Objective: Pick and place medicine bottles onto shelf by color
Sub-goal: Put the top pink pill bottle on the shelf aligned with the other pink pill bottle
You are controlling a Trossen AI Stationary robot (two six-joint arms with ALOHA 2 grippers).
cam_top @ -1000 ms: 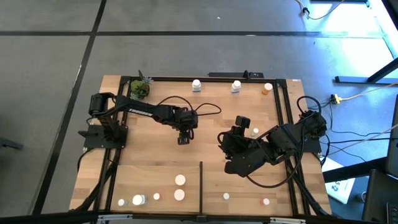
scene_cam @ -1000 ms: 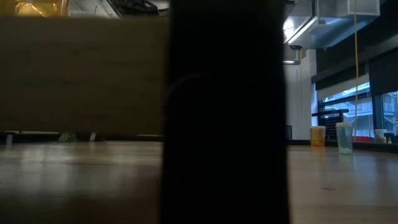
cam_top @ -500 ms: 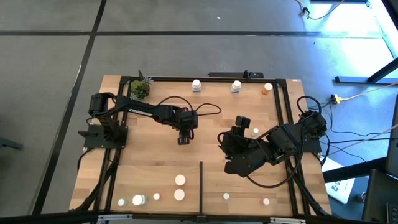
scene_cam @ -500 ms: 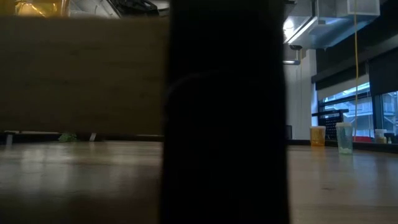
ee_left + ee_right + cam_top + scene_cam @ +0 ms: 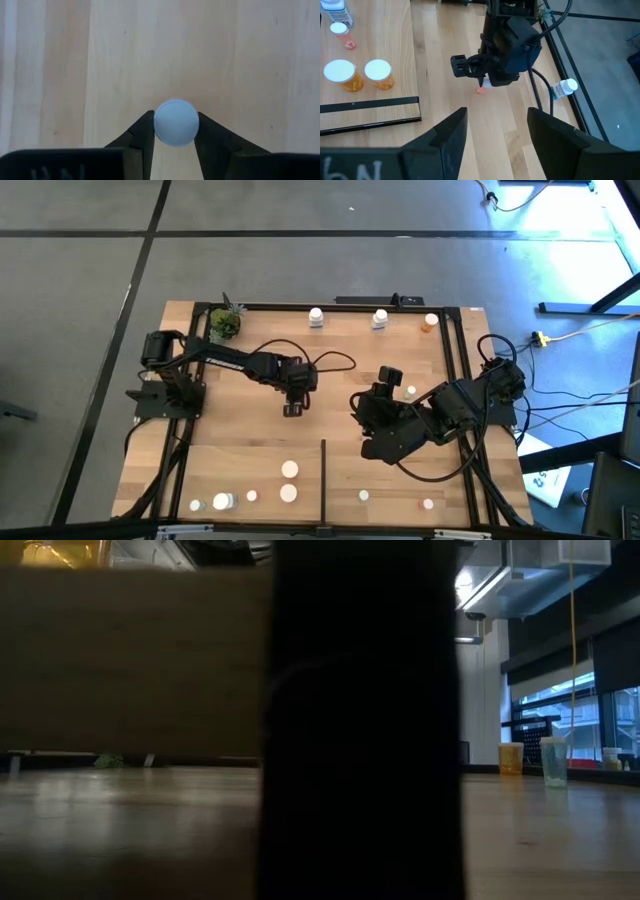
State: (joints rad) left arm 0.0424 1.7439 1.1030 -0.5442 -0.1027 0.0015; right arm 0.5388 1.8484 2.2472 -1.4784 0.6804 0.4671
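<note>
A broad dark post (image 5: 362, 720) blocks the low view's middle, hiding both arms and some of the bottles.

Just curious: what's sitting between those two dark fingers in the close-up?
A white-capped bottle, seen from above, sits between the left gripper's fingers in the left wrist view.

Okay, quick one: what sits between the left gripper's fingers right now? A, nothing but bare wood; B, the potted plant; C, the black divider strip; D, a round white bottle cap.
D: the left wrist view shows the left gripper with a finger against each side of a round white bottle cap.
</note>
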